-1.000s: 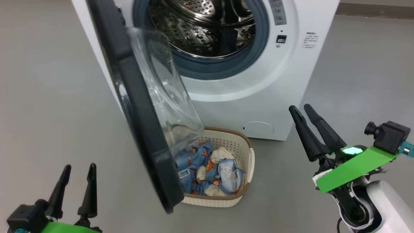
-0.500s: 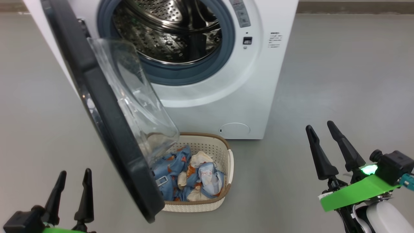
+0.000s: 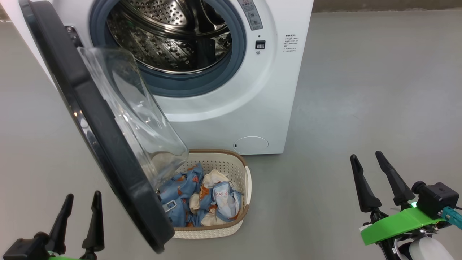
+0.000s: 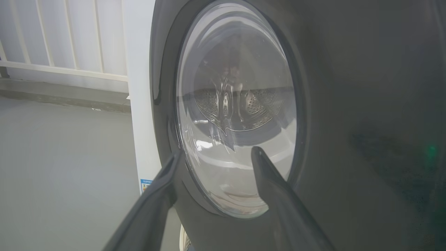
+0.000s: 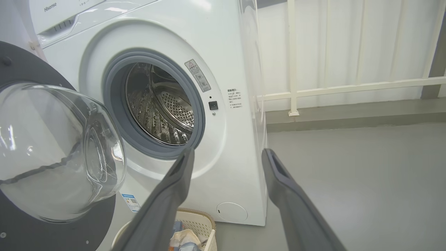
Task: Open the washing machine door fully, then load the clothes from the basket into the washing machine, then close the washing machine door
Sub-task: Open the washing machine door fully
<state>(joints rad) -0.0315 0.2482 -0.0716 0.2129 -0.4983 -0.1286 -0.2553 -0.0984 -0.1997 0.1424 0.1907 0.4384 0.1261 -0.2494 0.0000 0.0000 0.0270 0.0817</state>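
While the washing machine door [image 3: 112,151] stands swung out at an angle from the washing machine [image 3: 267,90], the steel drum [image 3: 166,32] is exposed, no garment visible in it. Basket [image 3: 231,224] sits on the floor [image 3: 361,90] just in front of the machine, its left part hidden behind the door's lower edge. Clothes [image 3: 202,195] lie heaped inside the basket. Left hand [image 3: 83,195]: fingers spread, nothing held, low and to the left of the door, aimed at its outer face. Right hand [image 3: 366,155]: fingers spread, nothing held, well to the right of the basket, above bare floor.
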